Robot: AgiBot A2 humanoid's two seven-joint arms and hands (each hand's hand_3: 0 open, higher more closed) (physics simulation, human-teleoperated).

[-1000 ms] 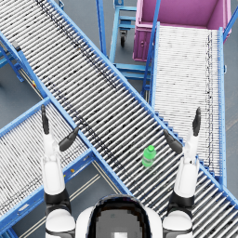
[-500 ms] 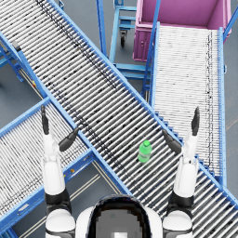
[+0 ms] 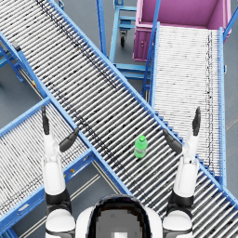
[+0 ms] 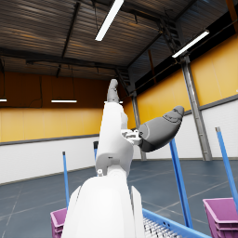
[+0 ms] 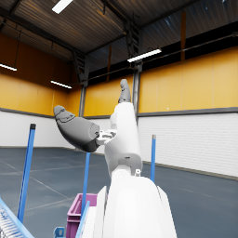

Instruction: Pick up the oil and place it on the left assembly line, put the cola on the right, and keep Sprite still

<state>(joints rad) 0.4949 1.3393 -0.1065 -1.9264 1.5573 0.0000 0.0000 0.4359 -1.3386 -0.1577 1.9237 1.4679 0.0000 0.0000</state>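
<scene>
Green bottle [image 3: 140,147]: small, clear green plastic, green cap, paler band around the middle. It looks to stand upright on its base, long axis vertical, cap up; from the steep head view the cap sits slightly toward the far side. Label text too small to read.

The bottle sits on the rollers of the middle conveyor [image 3: 93,93], which runs diagonally between the two arms. It is in the near part of that belt, closer to the right arm than the left, and nothing touches it.

Right hand [image 3: 188,137]: raised beside the bottle but apart from it, fingers straight up, thumb spread toward the bottle, holding nothing. The right wrist view shows the same hand [image 5: 109,128] spread and empty.

Left hand [image 3: 52,139]: raised over the edge of the left conveyor [image 3: 18,153], well apart from the bottle, fingers up, thumb out, holding nothing. In the left wrist view this hand [image 4: 125,135] is also spread.

The right conveyor [image 3: 186,79] runs away from the robot to a purple bin [image 3: 181,11] at its far end.
</scene>
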